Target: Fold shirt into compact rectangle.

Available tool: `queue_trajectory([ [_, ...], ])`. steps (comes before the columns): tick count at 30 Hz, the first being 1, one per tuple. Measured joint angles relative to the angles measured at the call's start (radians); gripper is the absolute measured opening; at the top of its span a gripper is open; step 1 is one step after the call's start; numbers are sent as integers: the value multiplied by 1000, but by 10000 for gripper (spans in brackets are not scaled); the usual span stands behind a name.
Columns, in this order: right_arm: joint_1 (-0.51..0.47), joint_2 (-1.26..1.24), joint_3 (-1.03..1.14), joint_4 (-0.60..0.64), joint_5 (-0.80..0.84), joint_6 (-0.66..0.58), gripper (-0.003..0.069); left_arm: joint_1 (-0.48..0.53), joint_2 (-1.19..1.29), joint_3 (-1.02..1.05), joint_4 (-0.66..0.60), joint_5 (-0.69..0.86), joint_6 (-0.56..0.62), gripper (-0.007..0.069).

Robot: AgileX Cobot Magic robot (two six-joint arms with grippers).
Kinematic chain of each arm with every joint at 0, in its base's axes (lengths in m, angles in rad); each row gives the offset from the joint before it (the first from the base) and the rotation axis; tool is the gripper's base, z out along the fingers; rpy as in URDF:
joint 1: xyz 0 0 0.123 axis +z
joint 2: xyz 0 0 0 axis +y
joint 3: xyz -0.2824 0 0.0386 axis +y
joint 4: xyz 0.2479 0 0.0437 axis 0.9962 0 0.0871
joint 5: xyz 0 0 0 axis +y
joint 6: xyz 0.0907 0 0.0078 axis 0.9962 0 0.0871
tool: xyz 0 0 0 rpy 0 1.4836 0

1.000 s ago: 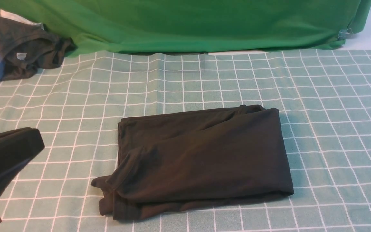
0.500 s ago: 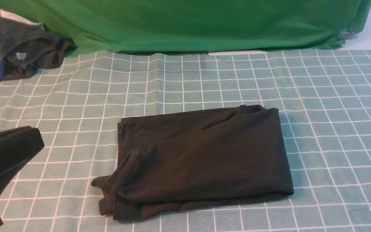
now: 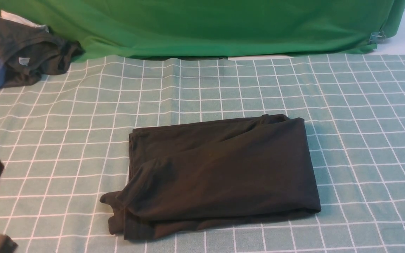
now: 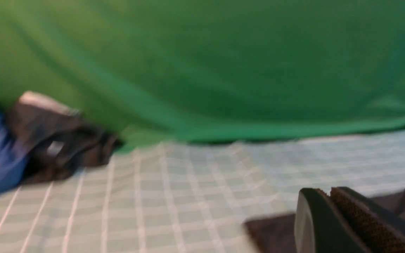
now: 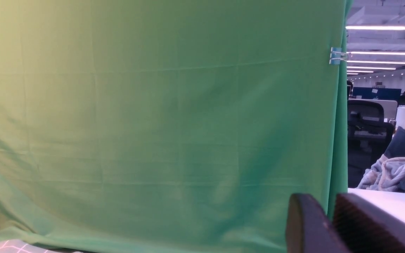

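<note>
We judged the shirt (image 3: 220,175) folded; left end effector (image 4: 332,218) pressed together, right end effector (image 5: 329,225) slightly apart, both best kept clear of the shirt.

shirt (image 3: 220,175) is lying flat on the checked cloth, roughly mid-table in the front view, nearer the robot than the green backdrop. It's sitting folded into a rough rectangle, long side running left-right, black fabric only showing: no print or label is facing up. The right edge is looking clean and rounded, a proper fold line. The left end is looking messier: layers are stepping out, and a flap with a small point is sticking out at the near-left corner. Soft diagonal creases are running across the top layer. At the far-right corner a small bump of fabric is poking up. Nothing is touching it. In the left wrist view a blurred dark strip is showing low down, likely its edge.
</note>
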Motion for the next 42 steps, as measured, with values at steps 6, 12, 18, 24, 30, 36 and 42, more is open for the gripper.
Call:
queue_trajectory([
  [6,0,0,0,0,-1,0,134,78,-85,139,22,2,-1,11],
  [12,0,0,0,0,-2,6,151,83,-142,159,25,85,-9,11],
  [18,0,0,0,0,-1,12,169,85,-142,159,25,99,-12,11],
  [24,0,0,0,0,-1,13,182,85,-142,159,25,100,-12,11],
  [30,0,0,0,0,-1,13,193,85,-142,159,25,100,-12,11],
  [36,0,0,0,0,-1,14,201,85,-142,159,25,100,-13,11],
  [42,0,0,0,-2,-1,6,211,85,-142,159,25,100,-13,11],
])
